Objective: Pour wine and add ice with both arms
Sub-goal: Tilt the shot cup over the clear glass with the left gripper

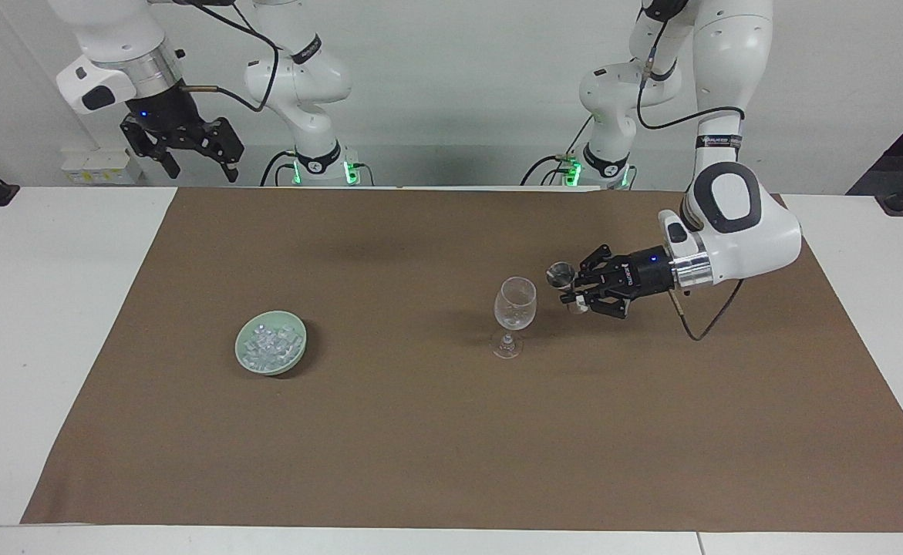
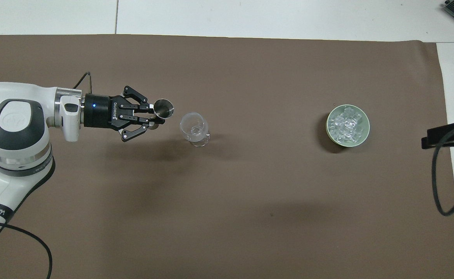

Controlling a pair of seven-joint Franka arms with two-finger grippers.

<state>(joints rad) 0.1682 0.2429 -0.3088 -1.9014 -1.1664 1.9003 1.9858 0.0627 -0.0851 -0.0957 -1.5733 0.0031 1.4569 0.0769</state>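
Note:
A clear stemmed wine glass (image 1: 515, 304) stands upright on the brown mat (image 1: 420, 447); it also shows in the overhead view (image 2: 193, 128). My left gripper (image 1: 577, 294) lies level just beside the glass, toward the left arm's end, shut on a small metal measuring cup (image 1: 560, 274). The cup's mouth is tipped toward the glass rim (image 2: 163, 108). The ice (image 1: 269, 344) fills a pale green bowl (image 1: 299, 351) toward the right arm's end (image 2: 347, 124). My right gripper (image 1: 198, 163) waits, open and empty, high over the table edge at the right arm's end.
The brown mat (image 2: 227, 217) covers most of the white table (image 1: 42, 324). A black cable (image 2: 442, 186) hangs from the right arm over the mat's edge. Only the glass and the bowl stand on the mat.

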